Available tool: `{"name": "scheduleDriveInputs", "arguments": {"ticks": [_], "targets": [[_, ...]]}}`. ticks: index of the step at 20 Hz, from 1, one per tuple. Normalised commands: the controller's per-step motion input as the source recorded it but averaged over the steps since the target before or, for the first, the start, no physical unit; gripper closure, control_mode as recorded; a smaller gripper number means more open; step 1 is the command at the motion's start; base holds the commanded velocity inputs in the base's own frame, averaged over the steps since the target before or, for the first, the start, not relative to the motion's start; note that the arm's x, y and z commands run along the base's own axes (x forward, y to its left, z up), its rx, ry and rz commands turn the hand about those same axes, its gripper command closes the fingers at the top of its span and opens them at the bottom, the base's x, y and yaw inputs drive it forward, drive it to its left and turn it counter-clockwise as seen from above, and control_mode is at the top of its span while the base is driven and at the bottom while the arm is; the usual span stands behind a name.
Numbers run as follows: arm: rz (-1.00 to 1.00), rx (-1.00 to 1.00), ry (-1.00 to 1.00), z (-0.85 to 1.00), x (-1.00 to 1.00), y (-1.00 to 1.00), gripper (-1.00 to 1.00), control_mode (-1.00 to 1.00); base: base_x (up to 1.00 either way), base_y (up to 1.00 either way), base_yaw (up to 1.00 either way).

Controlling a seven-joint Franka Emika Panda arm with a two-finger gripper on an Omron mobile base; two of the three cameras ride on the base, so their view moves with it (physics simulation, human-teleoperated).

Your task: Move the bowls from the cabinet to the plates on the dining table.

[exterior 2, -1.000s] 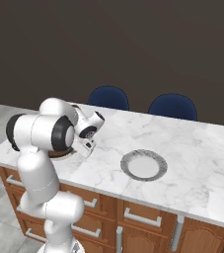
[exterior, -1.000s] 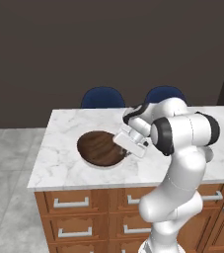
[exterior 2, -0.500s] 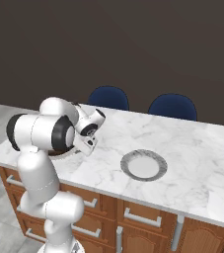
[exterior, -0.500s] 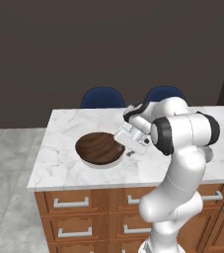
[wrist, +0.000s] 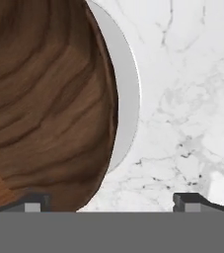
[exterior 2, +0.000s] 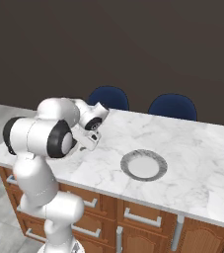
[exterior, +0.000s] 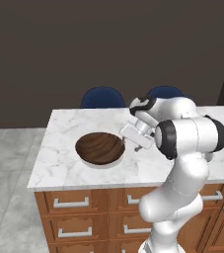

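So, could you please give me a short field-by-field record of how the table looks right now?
wooden bowl: dark brown, sitting on a pale plate near the table's left end
second plate: bare, further along the table
hand: open, at the bowl's right rim, holding nothing
dining table: white marble top
chairs: two blue ones behind the table

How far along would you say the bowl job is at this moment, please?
Done: the wooden bowl sits on a plate on the dining table. In hand: nothing; the gripper stands open beside the bowl's rim. Left: the second plate has no bowl on it, so the other bowl must be brought to it.
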Motion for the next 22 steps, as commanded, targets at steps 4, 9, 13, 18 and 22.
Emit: {"name": "scheduleDriveInputs", "arguments": {"ticks": [4, 9, 13, 18, 22], "targets": [[0.08, 0.0, -0.08, 0.47, -0.37, -0.23, -1.0, -1.0, 0.0, 0.0, 0.0], [0.07, 0.01, -0.05, 0.47, -0.49, -0.17, -1.0, -1.0, 0.0, 0.0, 0.0], [0.07, 0.02, -0.02, 0.45, -0.54, -0.08, -1.0, -1.0, 0.0, 0.0, 0.0], [0.03, 0.03, -0.01, 0.47, -0.59, -0.01, -1.0, -1.0, 0.0, 0.0, 0.0], [0.0, 0.05, -0.1, 0.29, -0.56, 0.08, -1.0, -1.0, 0.0, 0.0, 0.0]]}}
